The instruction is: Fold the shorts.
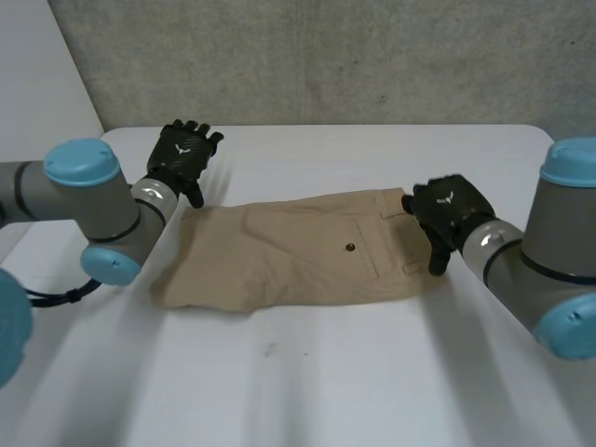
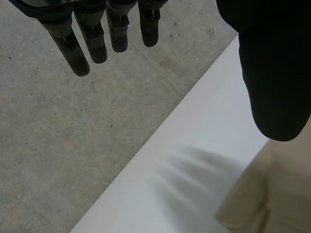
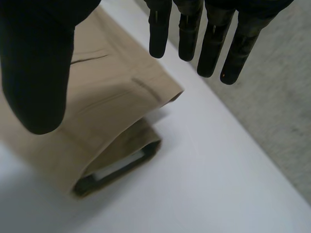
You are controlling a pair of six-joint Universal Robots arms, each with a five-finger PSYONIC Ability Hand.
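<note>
Tan shorts (image 1: 298,250) lie flat across the middle of the white table (image 1: 307,372), folded lengthwise, back pocket and button up, waistband toward my right arm. My left hand (image 1: 182,156) hovers open above the table just past the leg-hem end, fingers (image 2: 82,39) straight, touching no cloth; a corner of the shorts (image 2: 272,194) lies under its thumb. My right hand (image 1: 445,216) is open over the waistband end, its fingers (image 3: 209,34) straight above the waistband corner (image 3: 121,111), thumb over the cloth, nothing pinched.
The far edge of the table (image 1: 372,128) runs along a grey concrete wall (image 1: 326,56). In the right wrist view the table edge (image 3: 233,111) lies close to the waistband. Bare tabletop spreads in front of the shorts.
</note>
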